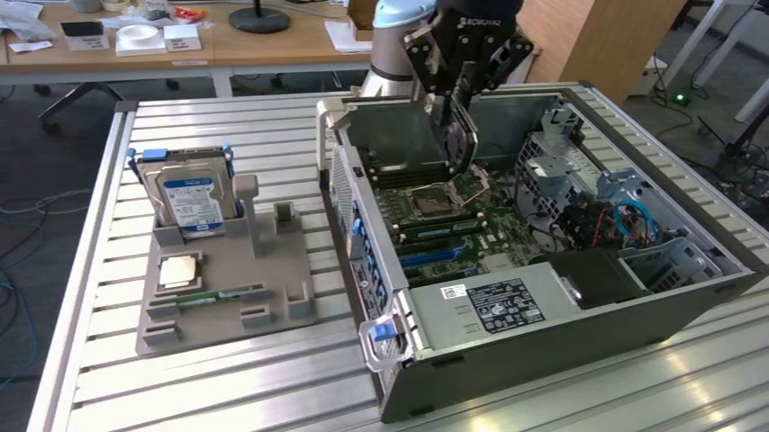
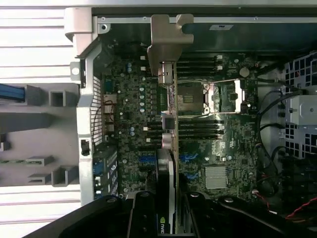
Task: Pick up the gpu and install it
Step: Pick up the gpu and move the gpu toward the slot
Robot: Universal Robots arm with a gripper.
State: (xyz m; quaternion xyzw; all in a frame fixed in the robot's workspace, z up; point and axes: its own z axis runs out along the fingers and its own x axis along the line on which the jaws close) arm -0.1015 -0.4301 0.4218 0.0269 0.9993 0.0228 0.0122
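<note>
clamping the upright gpu (image 1: 460, 139) over the motherboard (image 1: 487, 229), gripper (image 1: 456, 94) part-closed, card's lower edge unclear

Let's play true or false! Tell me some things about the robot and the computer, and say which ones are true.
1. The gripper holds the gpu above the open computer case. True.
2. The gpu is plugged into the motherboard. False: it hangs in the gripper over the board.
3. The hard drive with the blue label stands upright in the grey holder. True.
4. The grey holder sits inside the computer case. False: it sits on the table, outside the case, on the exterior view's left.
5. The computer case is closed up. False: its side is off and the parts inside show.
</note>
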